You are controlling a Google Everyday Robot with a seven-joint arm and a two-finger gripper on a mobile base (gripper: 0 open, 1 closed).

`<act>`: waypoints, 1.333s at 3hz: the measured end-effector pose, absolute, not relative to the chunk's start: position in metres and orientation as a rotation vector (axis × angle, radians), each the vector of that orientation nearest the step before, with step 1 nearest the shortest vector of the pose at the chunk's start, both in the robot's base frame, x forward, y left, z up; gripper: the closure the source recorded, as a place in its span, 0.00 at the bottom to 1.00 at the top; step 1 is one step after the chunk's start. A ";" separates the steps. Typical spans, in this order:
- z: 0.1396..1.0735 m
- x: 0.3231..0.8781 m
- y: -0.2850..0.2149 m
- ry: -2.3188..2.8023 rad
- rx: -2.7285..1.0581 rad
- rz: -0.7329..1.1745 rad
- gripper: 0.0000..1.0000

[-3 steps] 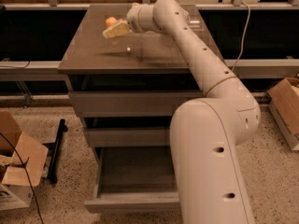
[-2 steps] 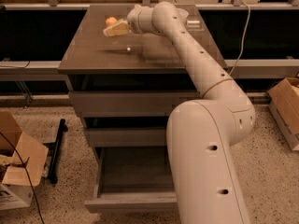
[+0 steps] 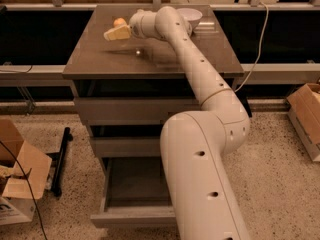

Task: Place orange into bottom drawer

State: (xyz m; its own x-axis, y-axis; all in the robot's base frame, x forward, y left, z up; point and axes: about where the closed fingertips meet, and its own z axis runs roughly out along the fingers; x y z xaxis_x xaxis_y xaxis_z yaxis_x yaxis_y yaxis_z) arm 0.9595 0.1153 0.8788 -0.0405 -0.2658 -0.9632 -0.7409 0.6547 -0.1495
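Note:
The orange (image 3: 120,21) sits on the cabinet top near the back, left of the middle. My gripper (image 3: 116,33) hovers low over the top, just in front of the orange and very close to it; I cannot tell whether they touch. The arm reaches to it from the lower right across the cabinet. The bottom drawer (image 3: 131,216) is pulled out at the foot of the cabinet, and its tray shows nothing in the visible part. The arm's thick lower link hides the drawer's right part.
A white bowl (image 3: 190,15) stands at the back of the cabinet top (image 3: 100,59), right of the gripper. The two upper drawers (image 3: 125,111) are closed. Cardboard boxes stand on the floor at the left (image 3: 17,179) and at the far right (image 3: 305,119).
The gripper has moved slightly left and toward the front of the cabinet top, and the orange still shows partly covered, just behind it.

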 end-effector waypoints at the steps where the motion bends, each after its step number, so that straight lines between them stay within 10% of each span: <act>1: 0.877 0.965 0.125 1.600 -0.839 0.490 0.00; 4: 0.872 0.996 0.129 1.608 -0.726 0.433 0.00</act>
